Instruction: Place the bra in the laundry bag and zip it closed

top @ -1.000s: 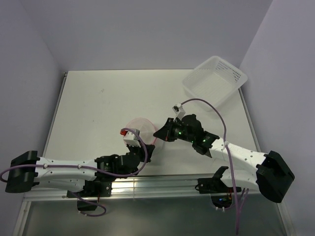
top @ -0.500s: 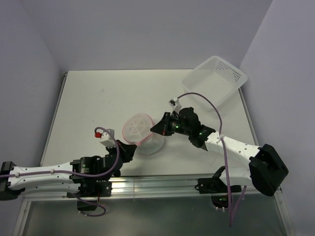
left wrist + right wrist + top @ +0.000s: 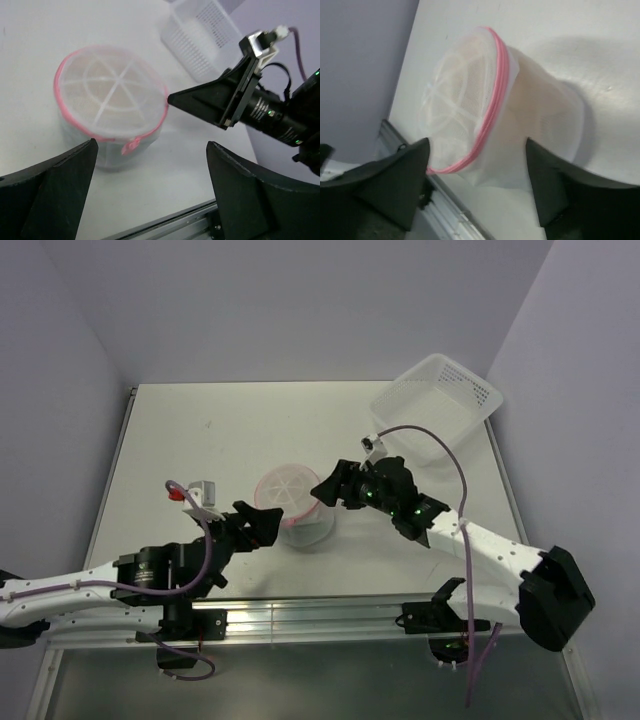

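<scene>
Left gripper (image 3: 258, 522) and right gripper (image 3: 331, 488) are hanging wide open, empty, flanking the laundry bag (image 3: 293, 502); any retreat should be avoiding snagging its mesh.

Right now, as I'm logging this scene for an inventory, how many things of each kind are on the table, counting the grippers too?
mesh laundry bag: 1
white perforated basket: 1
grippers: 2, the left gripper and the right gripper, both open
Total: 4

Translucent white mesh laundry bag (image 3: 295, 508), pink zipper rim.
</scene>
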{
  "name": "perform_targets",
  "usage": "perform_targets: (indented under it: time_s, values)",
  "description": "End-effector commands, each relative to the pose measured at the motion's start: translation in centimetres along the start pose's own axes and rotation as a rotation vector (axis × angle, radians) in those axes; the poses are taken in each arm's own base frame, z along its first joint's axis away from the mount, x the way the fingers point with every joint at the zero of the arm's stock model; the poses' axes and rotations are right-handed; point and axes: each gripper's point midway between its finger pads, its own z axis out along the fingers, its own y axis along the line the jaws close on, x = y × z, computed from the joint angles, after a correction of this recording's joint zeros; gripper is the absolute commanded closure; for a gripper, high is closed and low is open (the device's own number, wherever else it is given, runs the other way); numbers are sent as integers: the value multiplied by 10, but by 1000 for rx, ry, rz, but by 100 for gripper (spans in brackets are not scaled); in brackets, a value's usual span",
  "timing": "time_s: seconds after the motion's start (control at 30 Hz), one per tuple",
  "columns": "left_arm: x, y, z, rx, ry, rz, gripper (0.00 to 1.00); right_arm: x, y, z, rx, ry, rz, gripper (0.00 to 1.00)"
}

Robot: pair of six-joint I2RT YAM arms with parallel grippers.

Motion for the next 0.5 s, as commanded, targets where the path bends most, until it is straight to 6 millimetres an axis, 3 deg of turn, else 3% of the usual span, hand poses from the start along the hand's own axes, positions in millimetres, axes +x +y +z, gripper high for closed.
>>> perform_targets:
  time_s: [0.0, 0.07, 0.1, 0.17, 0.3, 0.37, 0.47]
  values:
    - [-42, -25, -8, 52, -78, 24, 1, -52, 21, -34, 13, -193, -73, 10]
    - [-56, -35, -10, 77, -98, 40, 1, -61, 17, -46, 63, -223, -102, 1]
    - [-58, -39, -10, 81, -102, 48, 1, -70, 27, -60, 48, -256, -119, 1]
    - [-66, -45, -11, 85, -109, 57, 1, -80, 15, -78, 135, -306, -144, 1]
    - [-61, -50, -8, 67, -79, 113, 1, -106, 19, -145, 171, -491, -179, 0]
    - [-58, -50, -7, 63, -69, 129, 1, -111, 24, -179, 159, -559, -206, 0]
    - [-48, -59, 0, 94, -64, 141, 1, -113, 24, -216, 150, -644, -223, 0]
